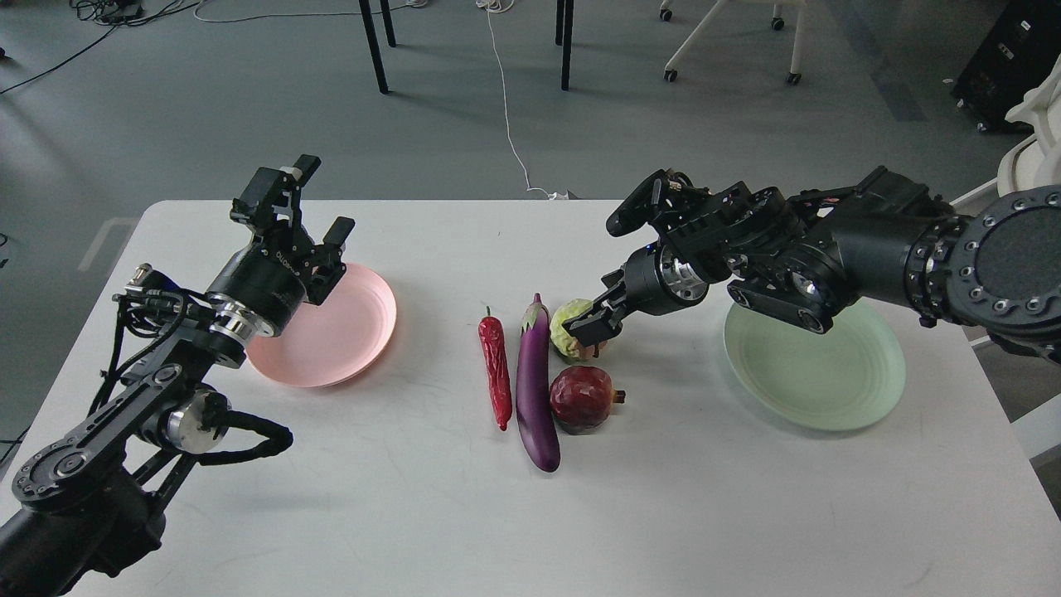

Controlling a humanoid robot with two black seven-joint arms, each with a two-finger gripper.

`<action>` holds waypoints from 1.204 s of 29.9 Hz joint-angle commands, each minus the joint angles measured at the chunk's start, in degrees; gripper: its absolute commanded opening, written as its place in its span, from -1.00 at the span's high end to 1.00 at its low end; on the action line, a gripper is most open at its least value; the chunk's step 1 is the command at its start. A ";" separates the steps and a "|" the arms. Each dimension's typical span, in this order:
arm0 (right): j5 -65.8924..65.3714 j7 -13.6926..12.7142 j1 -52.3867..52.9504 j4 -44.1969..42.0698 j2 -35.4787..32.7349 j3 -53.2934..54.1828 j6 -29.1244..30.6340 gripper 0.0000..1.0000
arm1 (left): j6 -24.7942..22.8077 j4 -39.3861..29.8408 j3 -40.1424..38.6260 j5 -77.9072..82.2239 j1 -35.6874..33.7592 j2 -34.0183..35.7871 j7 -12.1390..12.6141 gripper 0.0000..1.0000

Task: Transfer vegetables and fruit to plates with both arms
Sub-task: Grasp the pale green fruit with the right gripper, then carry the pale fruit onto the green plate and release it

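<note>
The purple eggplant (535, 390) lies in the middle of the white table, with the red chili pepper (496, 373) just left of it. The dark red pomegranate (583, 398) touches its right side. The yellow-green fruit (564, 322) sits behind the pomegranate. My right gripper (590, 329) reaches down onto this fruit and covers its right half; the dark fingers cannot be told apart. My left gripper (323, 199) is open and empty, held above the far left rim of the pink plate (348, 332). The pale green plate (821, 373) lies on the right, partly under my right arm.
The white table (704, 514) has its far edge just behind both grippers. Beyond it, on the grey floor, are dark table legs (373, 46), a white cable (506, 108) and a wheeled chair (729, 41).
</note>
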 commanded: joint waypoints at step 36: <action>-11.76 0.01 11.38 18.08 -32.36 -0.41 -0.62 0.37 | -0.09 -1.78 0.29 0.06 0.35 1.14 0.11 -0.96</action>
